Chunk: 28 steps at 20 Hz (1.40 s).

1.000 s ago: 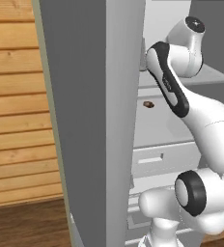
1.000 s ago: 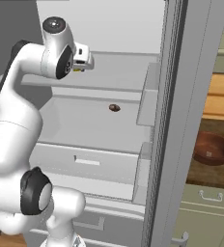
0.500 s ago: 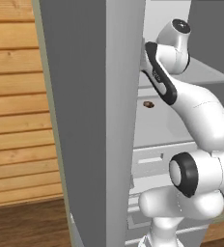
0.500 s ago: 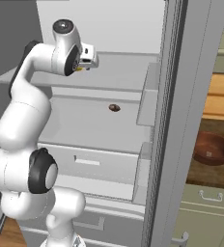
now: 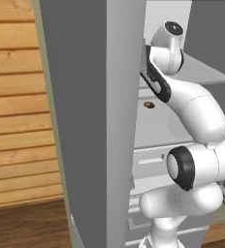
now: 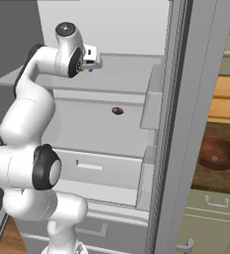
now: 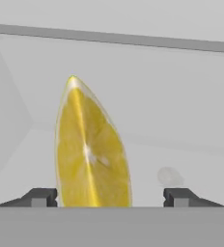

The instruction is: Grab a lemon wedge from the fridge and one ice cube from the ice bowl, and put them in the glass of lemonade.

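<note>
The lemon wedge (image 7: pixel 92 154) stands on edge on the white upper shelf of the fridge (image 6: pixel 132 82), bright yellow with its point up. My gripper (image 7: pixel 109 197) is open around its lower part. The left fingertip (image 7: pixel 42 197) is almost against the rind, and the right fingertip (image 7: pixel 179 197) stands well clear. From the right base view the gripper (image 6: pixel 94 63) reaches in over that shelf. The reddish-brown ice bowl (image 6: pixel 217 153) sits on the counter beyond the right fridge door; its ice is too small to make out. The glass of lemonade is out of view.
A small dark brown lump (image 6: pixel 117 110) (image 5: pixel 149 104) lies on the shelf below. The open grey fridge doors (image 5: pixel 85 121) (image 6: pixel 179 124) flank the arm closely on both sides. White drawers (image 6: pixel 89 166) sit under the shelves. Cabinet drawers (image 6: pixel 211 201) are below the counter.
The arm has drawn upright and pushed the hand further in over the upper shelf. The brown lump and the bowl have not moved.
</note>
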Available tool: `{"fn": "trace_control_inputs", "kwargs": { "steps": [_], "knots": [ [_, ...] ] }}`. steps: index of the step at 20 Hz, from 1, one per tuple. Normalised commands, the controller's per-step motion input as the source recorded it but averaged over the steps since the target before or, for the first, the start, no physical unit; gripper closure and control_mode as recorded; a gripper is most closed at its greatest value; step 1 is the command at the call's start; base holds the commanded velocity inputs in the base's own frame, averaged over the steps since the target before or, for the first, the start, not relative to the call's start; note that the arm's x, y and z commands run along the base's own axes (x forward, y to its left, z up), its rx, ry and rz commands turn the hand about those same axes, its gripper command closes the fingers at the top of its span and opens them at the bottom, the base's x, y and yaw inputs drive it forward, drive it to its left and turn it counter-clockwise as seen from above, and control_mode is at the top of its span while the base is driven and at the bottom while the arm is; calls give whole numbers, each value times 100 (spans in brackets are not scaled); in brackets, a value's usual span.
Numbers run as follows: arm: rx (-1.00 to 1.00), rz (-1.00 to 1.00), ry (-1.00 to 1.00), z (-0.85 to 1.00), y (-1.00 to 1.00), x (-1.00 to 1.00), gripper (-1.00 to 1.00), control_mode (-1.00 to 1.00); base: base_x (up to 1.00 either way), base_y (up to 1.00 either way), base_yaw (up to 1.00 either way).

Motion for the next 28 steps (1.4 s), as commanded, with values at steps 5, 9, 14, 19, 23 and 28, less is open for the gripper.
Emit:
{"fn": "trace_control_inputs", "kwargs": {
  "steps": [5,9,14,19,23,28],
  "knots": [
    [0,0,-1,-1,0,3,100,-100,0,0,0],
    [0,0,0,0,0,0,100,-100,0,0,0],
    [0,0,-16,0,1,-81,100,-100,0,0,0],
    [0,1,-42,0,8,-100,100,-100,0,0,0],
    [4,0,-30,21,2,-100,100,-100,0,0,0],
    [5,0,8,53,0,-100,100,-100,0,0,0]
  ]
}}
